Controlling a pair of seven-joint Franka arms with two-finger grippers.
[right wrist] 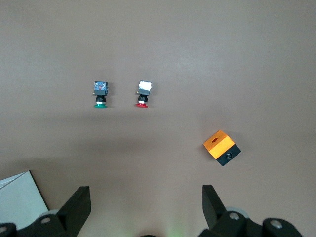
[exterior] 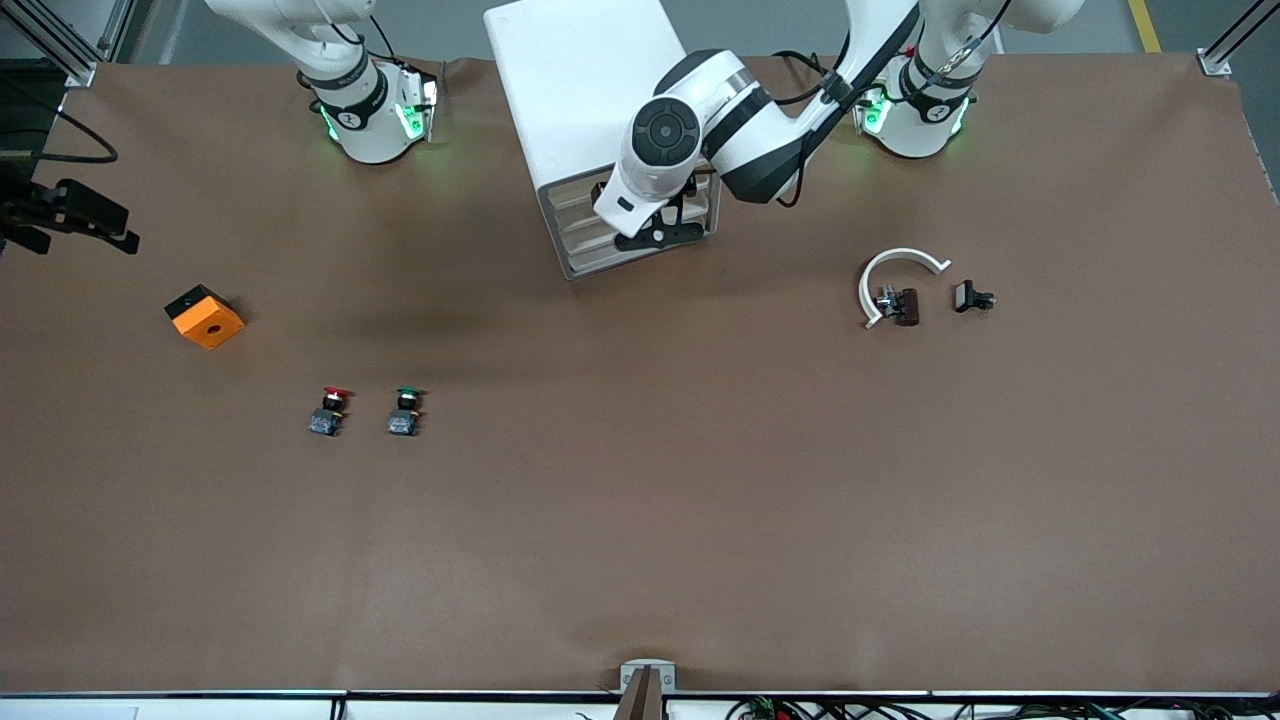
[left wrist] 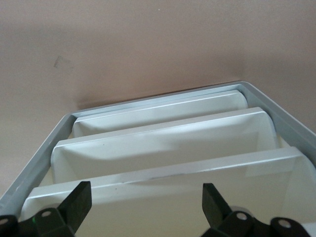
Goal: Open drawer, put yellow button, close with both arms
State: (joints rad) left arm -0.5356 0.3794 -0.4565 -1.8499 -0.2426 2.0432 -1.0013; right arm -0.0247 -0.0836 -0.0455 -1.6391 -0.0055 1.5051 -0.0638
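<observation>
The white cabinet [exterior: 580, 90] stands at the robots' edge of the table, midway between the two bases. Its cream drawer fronts [left wrist: 163, 133] all sit flush and shut. My left gripper [exterior: 655, 237] hangs in front of those fronts, open and empty. In the left wrist view [left wrist: 145, 200] the closest drawer front lies between its fingers; I cannot tell if that is the highest drawer. My right gripper [right wrist: 145, 202] is open and empty, high above the table, and at the left edge of the front view. The yellow button is not in view.
A red-capped button [exterior: 330, 410] and a green-capped button [exterior: 405, 410] stand side by side toward the right arm's end. An orange block [exterior: 205, 317] lies farther toward that end. A white curved piece [exterior: 905, 254] and two small dark parts [exterior: 905, 305] lie toward the left arm's end.
</observation>
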